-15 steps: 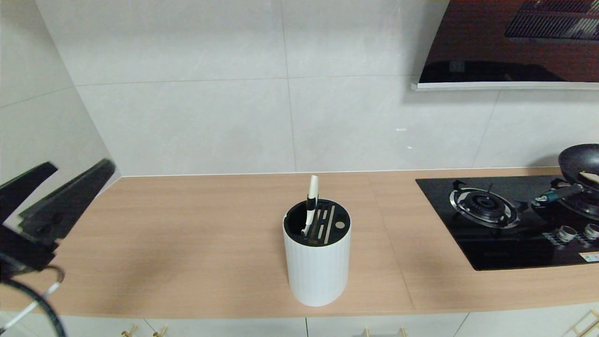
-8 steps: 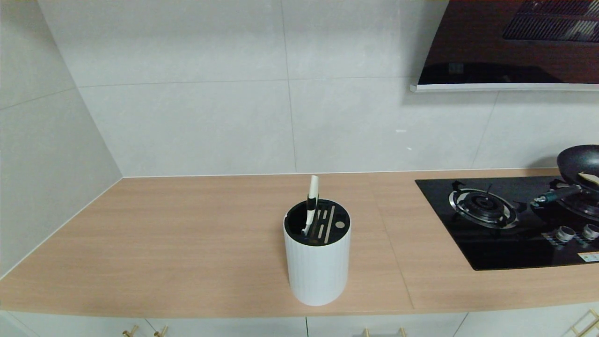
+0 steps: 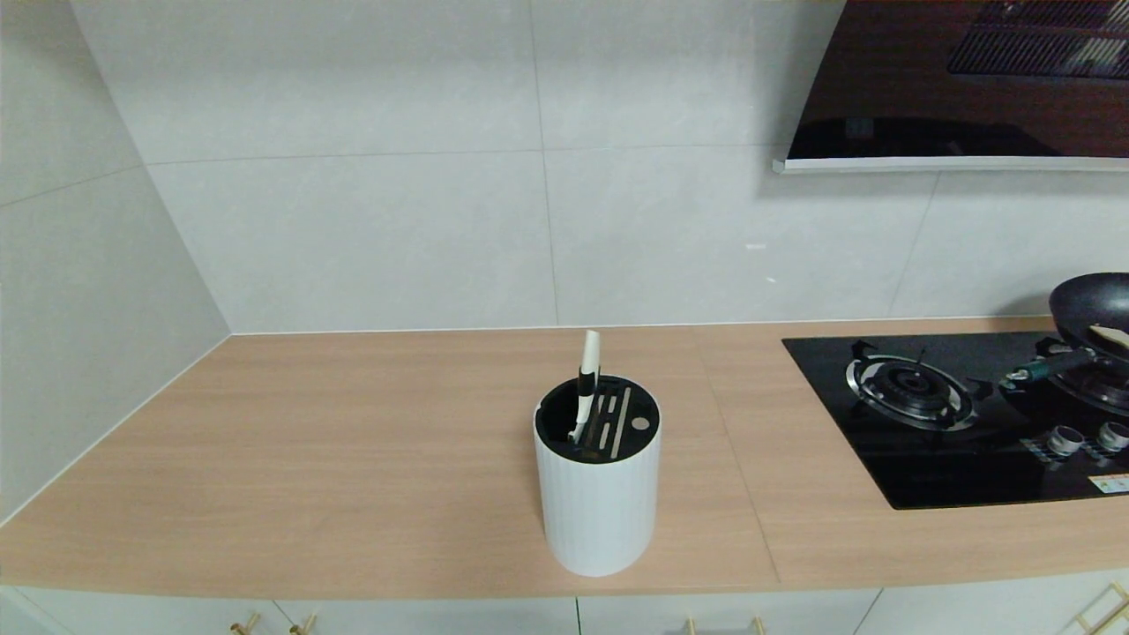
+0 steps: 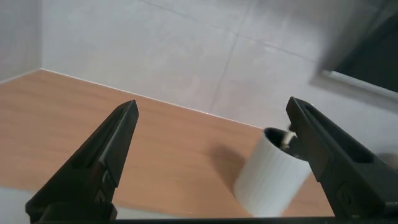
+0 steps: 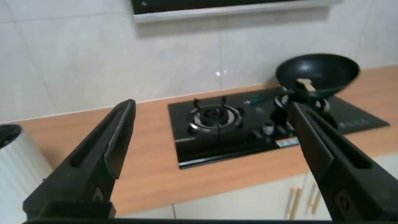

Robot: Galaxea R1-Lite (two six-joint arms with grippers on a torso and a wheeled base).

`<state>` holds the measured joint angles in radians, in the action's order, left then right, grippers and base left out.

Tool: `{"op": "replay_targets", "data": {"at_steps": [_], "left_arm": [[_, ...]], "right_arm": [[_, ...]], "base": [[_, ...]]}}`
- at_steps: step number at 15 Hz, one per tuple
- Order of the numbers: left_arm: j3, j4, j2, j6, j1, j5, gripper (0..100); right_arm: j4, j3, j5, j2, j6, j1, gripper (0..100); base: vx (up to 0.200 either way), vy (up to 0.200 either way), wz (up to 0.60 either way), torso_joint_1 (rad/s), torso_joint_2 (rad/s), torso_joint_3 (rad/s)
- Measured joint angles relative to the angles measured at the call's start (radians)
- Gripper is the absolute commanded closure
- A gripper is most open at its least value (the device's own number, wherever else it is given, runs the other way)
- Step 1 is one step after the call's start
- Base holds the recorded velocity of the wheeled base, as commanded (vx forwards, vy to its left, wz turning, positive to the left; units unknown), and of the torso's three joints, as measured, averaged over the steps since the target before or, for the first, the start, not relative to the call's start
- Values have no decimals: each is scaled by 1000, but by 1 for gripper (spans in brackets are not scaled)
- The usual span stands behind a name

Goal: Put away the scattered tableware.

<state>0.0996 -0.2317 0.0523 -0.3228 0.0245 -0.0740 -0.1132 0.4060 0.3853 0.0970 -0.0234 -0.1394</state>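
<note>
A white ribbed holder [image 3: 598, 494] stands upright near the front edge of a wooden counter [image 3: 353, 441], roughly midway along it, with a black hob [image 3: 961, 414] and a dark pan [image 3: 1094, 309] well apart to the robot's right. One black-and-white utensil [image 3: 587, 370] is already stowed, its long axis close to vertical and its pale handle rising above the rim. It sits in the open well on the left side of the holder's black insert, just beside the narrow slots. The left gripper [image 4: 211, 104] hangs back from the counter with its two dark fingers spread wide and nothing between them. It looks across the wood toward the holder [image 4: 270, 177], which lies ahead of it and off toward the robot's right. The right gripper [image 5: 211, 107] is likewise spread wide and bare, facing the hob [image 5: 249, 127] and the pan [image 5: 317, 70], with the holder [image 5: 12, 162] off to the robot's left of its line. By this reading the left arm faces the holder more squarely, though which arm is truly nearer cannot be told. Any further drop would likely have to come straight down from above, along the holder's vertical axis, clear of the handle already in the well. The job looks close to finished.
</note>
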Motion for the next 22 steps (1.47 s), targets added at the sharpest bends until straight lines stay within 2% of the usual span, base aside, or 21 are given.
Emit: {"op": "replay_targets", "data": {"at_steps": [1,2,4,6,7,8,10,12,15,17,19,22], "left_arm": [[-39,-4,-18,6,-15,0,0],[-67,12,-30,34,-23,7,0],[-89,82,-45,123,-30,21,0],[-93,197,-50,263,-31,19,0],[-93,207,-51,299,-31,23,0],[-96,226,-52,322,-31,32,0],[-97,231,-53,326,-31,34,0],[-98,231,-53,313,-30,34,0],[-98,231,-53,311,-30,33,0],[-98,230,-53,311,-30,33,0],[-98,231,-54,311,-30,33,0],[-98,230,-54,311,-30,33,0]], "right_arm": [[1,-18,1,-2,-45,12,0],[1,-40,1,-3,-64,24,0],[2,-96,-19,-21,-55,80,0],[16,-160,-52,-59,-12,120,0],[57,-201,-58,-72,1,130,0],[96,-237,-60,-79,8,135,0],[164,-334,-63,-89,26,140,0],[158,-388,-97,-93,31,140,0],[162,-401,-224,-95,38,139,0],[160,-404,-262,-96,35,139,0],[116,-404,-416,-97,30,138,0],[116,-404,-416,-97,23,139,0]], "base": [[0,0,0,0,0,0],[0,0,0,0,0,0],[0,0,0,0,0,0],[0,0,0,0,0,0],[0,0,0,0,0,0],[0,0,0,0,0,0],[0,0,0,0,0,0],[0,0,0,0,0,0],[0,0,0,0,0,0],[0,0,0,0,0,0],[0,0,0,0,0,0],[0,0,0,0,0,0]]}}
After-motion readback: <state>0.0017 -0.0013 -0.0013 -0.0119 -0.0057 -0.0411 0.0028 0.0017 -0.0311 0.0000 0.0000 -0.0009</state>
